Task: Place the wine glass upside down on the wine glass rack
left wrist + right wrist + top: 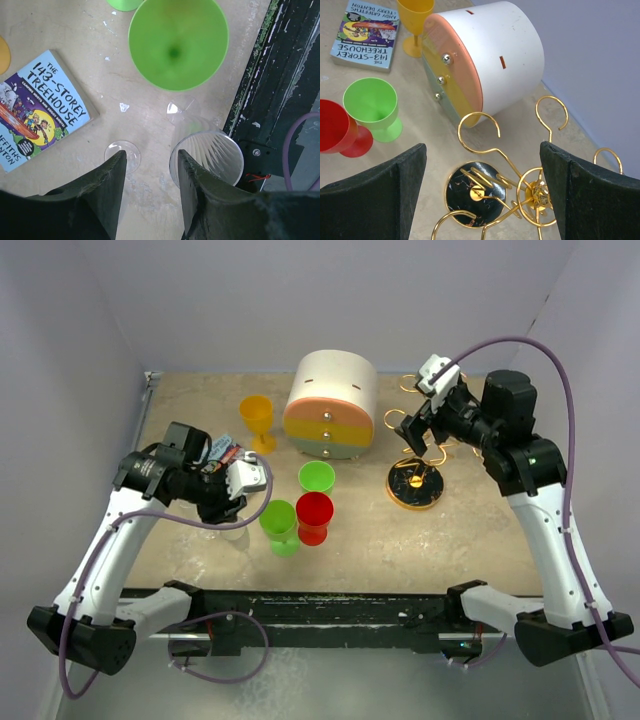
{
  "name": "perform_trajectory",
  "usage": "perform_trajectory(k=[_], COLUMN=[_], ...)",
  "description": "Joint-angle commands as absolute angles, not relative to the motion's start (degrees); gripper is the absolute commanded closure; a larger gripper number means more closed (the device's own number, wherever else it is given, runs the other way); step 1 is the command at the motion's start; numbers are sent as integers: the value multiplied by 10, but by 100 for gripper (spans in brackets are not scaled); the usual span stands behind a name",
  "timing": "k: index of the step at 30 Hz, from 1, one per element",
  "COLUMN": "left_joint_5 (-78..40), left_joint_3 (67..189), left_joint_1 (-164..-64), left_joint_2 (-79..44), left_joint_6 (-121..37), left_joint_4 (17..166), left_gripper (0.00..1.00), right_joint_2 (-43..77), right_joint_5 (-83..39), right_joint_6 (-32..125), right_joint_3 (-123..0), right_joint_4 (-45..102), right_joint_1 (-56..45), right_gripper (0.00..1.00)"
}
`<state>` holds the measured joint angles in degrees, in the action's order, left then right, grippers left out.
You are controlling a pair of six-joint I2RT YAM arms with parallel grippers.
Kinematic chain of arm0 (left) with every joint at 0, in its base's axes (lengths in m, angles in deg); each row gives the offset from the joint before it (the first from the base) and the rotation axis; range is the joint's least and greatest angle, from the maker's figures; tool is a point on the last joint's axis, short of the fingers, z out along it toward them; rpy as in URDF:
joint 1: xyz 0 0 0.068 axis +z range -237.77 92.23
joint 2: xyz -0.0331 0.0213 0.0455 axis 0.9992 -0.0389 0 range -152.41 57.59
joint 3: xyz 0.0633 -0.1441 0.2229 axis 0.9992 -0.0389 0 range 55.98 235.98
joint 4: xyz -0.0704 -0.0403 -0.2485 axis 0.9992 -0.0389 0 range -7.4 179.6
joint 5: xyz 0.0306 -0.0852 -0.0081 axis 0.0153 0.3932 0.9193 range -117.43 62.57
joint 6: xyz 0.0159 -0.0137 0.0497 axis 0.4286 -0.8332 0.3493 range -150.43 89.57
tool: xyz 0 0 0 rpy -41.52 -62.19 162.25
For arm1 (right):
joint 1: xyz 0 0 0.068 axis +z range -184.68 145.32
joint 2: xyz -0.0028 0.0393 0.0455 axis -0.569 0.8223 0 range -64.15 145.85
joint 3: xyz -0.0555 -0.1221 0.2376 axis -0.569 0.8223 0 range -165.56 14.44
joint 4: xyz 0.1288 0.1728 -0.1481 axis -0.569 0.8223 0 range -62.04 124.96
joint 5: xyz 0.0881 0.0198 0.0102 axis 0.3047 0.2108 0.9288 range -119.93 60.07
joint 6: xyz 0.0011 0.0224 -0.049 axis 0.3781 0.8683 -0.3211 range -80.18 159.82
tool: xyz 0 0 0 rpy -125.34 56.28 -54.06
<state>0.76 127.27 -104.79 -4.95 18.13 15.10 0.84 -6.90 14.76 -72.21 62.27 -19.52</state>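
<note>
The clear wine glass [210,155] has a ribbed bowl and stands on the table near the front edge, its rim towards the left wrist camera; it is faint in the top view [228,531]. A clear round disc [126,150] lies to its left. My left gripper [150,157] is open and empty, well above the table [232,502]; its right finger overlaps the glass rim. The gold wire rack [470,197] with curled loops stands on its black-and-gold base [416,483]. My right gripper [482,150] is open and empty above the rack [412,435].
A round drawer box [332,405] with orange and yellow bands stands at the back. An orange goblet [258,420], two green cups [317,477] [279,523] and a red cup [314,515] stand mid-table. A book [40,107] lies left. The black table edge [280,100] is close.
</note>
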Motion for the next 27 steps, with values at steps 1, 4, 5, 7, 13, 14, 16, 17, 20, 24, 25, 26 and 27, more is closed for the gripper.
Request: perform_trajectory(k=[1, 4, 5, 7, 13, 14, 16, 17, 20, 24, 25, 26, 27], left_joint_5=[-7, -13, -14, -15, -21, -22, -26, -28, -32, -34, -36, -38, -43], left_joint_3=[1266, 1266, 1267, 1268, 1272, 1272, 1272, 1272, 1276, 1285, 1287, 1289, 1292], left_joint_1=[-1052, -1053, -1053, -1054, -1055, -1056, -1057, -1057, -1057, -1058, -1059, -1059, -1059], left_joint_2=[-56, -58, -59, -59, -72, -73, -76, -77, -77, -73, -71, -70, -67], left_joint_6=[186, 188, 189, 191, 195, 196, 198, 199, 201, 206, 208, 210, 213], left_joint_4=[152, 149, 148, 148, 143, 143, 143, 141, 136, 121, 117, 114, 107], left_gripper=[51, 55, 56, 60, 71, 73, 78, 80, 86, 99, 100, 100, 100], right_joint_2=[-2, -2, -2, -2, -2, -2, -1, -1, 0, 3, 3, 3, 2], right_joint_5=[-78, -81, -82, -82, -86, -87, -88, -87, -89, -89, -88, -87, -85], right_joint_6=[148, 148, 148, 149, 149, 149, 149, 149, 149, 148, 148, 148, 148], right_joint_3=[-713, -709, -708, -706, -703, -701, -699, -698, -697, -697, -697, -697, -697], right_joint_4=[604, 601, 601, 601, 599, 598, 597, 597, 596, 595, 596, 596, 597], right_joint_1=[-193, -193, -193, -193, -193, -193, -193, -193, -193, -193, -193, -193, -193], right_gripper=[3, 3, 3, 3, 3, 3, 3, 3, 3, 3, 3, 3, 3])
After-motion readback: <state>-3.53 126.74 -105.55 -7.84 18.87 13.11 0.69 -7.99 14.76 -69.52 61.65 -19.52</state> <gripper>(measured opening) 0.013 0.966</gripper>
